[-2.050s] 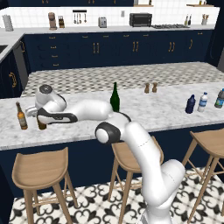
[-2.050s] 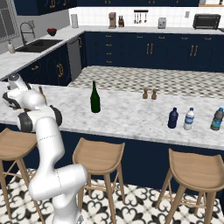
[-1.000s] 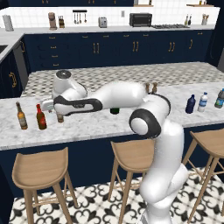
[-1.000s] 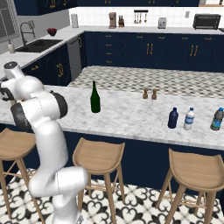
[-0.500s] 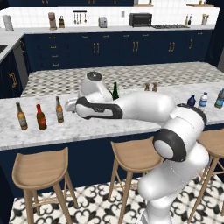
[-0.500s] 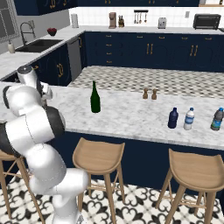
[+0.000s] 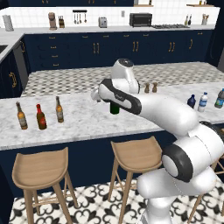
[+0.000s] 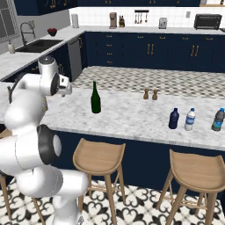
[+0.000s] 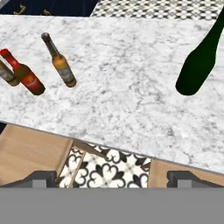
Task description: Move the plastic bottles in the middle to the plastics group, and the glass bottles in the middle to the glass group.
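The tall green glass bottle [image 8: 95, 99] stands upright mid-counter; it shows at the upper right of the hand view [image 9: 199, 65] and sits half behind my arm in the left base view [image 7: 114, 108]. My gripper [image 9: 112, 178] is open and empty, hanging over the counter's front edge just left of that bottle [image 7: 95, 94]. At the left, the short red-topped bottle [image 7: 40, 117] stands between two amber beer bottles [image 7: 20, 116] [image 7: 59, 109]. Far right, the squat navy bottle [image 8: 174, 119] stands beside the clear water bottle [image 8: 190, 119] and the teal bottle [image 8: 216, 120].
Salt and pepper shakers [image 8: 150, 94] stand behind the green bottle toward the counter's far side. Wooden stools [image 7: 40, 168] [image 7: 135, 154] line the front under the counter edge. Bare marble [image 9: 127, 92] lies between the amber bottles and the green bottle.
My arm has swung right, away from the amber bottles and toward the green bottle. The red-topped bottle stays standing among the amber ones. The jaws remain open.
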